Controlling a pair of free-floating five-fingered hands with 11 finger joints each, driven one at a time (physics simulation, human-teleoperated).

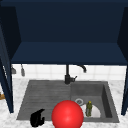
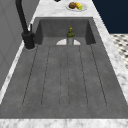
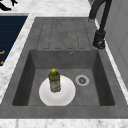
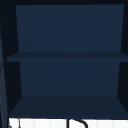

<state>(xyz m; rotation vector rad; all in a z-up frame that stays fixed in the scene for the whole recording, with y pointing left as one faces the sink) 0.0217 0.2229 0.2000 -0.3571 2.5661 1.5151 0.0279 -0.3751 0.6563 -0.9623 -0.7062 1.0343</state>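
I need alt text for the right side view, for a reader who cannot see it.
A green bottle with a yellow cap stands upright on a white plate in the grey sink basin, left of the drain. Behind lie a ribbed draining board and a black tap.

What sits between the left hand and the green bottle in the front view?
A red ball lies between the left hand and the green bottle, which stands on a white plate in the basin.

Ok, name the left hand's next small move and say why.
Probably shift the left hand right, toward the bottle: the hand is at the front left corner of the sink, while the bottle stands upright on the white plate.
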